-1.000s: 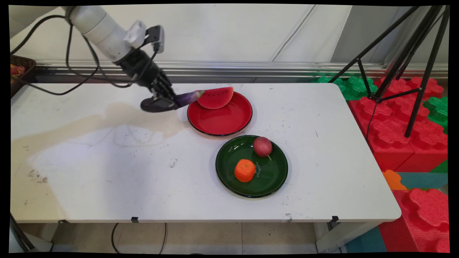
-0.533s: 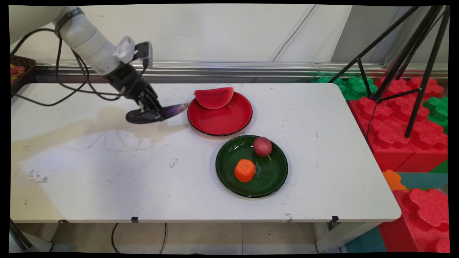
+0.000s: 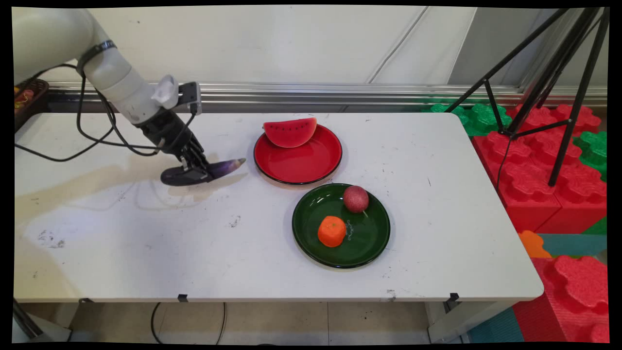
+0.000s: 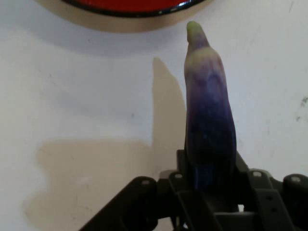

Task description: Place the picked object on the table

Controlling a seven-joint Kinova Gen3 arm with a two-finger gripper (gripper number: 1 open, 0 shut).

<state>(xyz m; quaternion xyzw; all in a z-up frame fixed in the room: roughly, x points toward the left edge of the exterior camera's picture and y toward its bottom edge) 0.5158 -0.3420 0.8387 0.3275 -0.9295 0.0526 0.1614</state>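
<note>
Main view shows a white table (image 3: 146, 253) with a red plate (image 3: 297, 167) at its far middle, and everything else can be placed from that plate. A watermelon slice (image 3: 290, 131) leans on the plate's far rim, rind downward. Just nearer the camera and slightly right of the red plate sits a green plate (image 3: 369, 238), close beside it but not touching; it carries an orange fruit (image 3: 332, 231) at its near left and a dark red round fruit (image 3: 355, 198) at its far side. Well right of the red plate, off the table, a black tripod (image 3: 544, 73) stands over red and green foam blocks (image 3: 539, 175). Left of the red plate, the gripper (image 3: 194, 171) is clamped around the middle of a purple eggplant (image 3: 224, 167), held low over the table, its pale tip pointing toward the plate and stopping just short of the rim. Nothing lies between tip and plate. Hand view confirms the eggplant (image 4: 210, 125) pinched between the black fingers (image 4: 185, 192), with the red plate's edge (image 4: 134, 6) beyond its tip. The arm slants down from the upper left, cables hanging from the wrist.
</note>
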